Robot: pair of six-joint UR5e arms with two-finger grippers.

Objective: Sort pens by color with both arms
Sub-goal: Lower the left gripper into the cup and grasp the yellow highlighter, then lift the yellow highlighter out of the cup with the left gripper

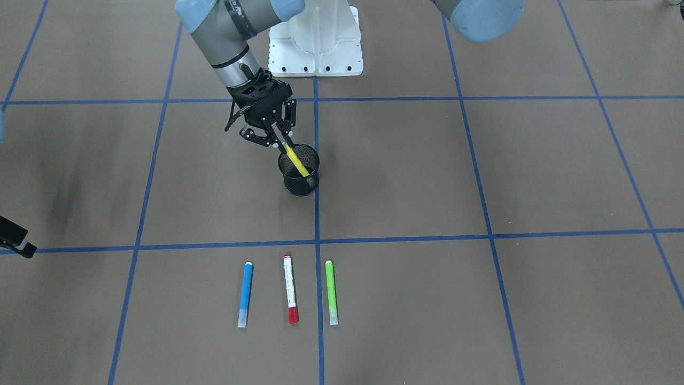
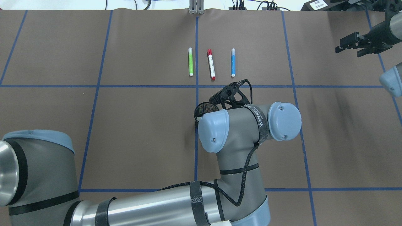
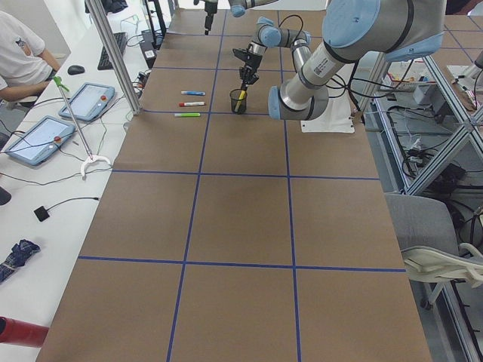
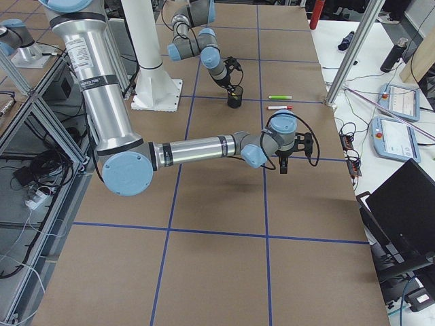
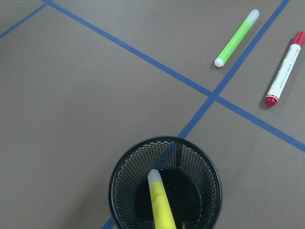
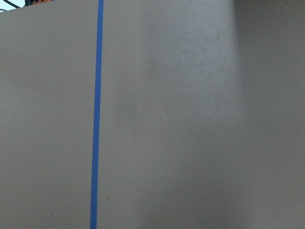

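Black fingers of the left gripper (image 1: 281,140) are clamped on the upper part of the yellow pen (image 1: 296,161). The pen hangs tilted, its lower end down inside the black mesh cup (image 1: 300,184). From the left wrist camera its pale tip sits within the cup's rim, above the dark bottom. The cup stands upright on the brown table (image 1: 427,171), right against a lengthwise strip of blue tape (image 1: 316,128). The left arm (image 2: 238,150) reaches in from the robot's left and bends over the cup.

Beyond a crosswise tape line, on the side away from the robot, three more pens lie flat in a row, roughly parallel and apart from each other. They are the blue pen (image 1: 245,294), the white pen with red cap (image 1: 290,289) in the middle and the green pen (image 1: 331,292). The green one lies just beside the lengthwise tape, with the white one on the tape's other side.

Well off to the robot's right, the right gripper (image 2: 345,44) hangs above bare table. Its fingers are wide apart.
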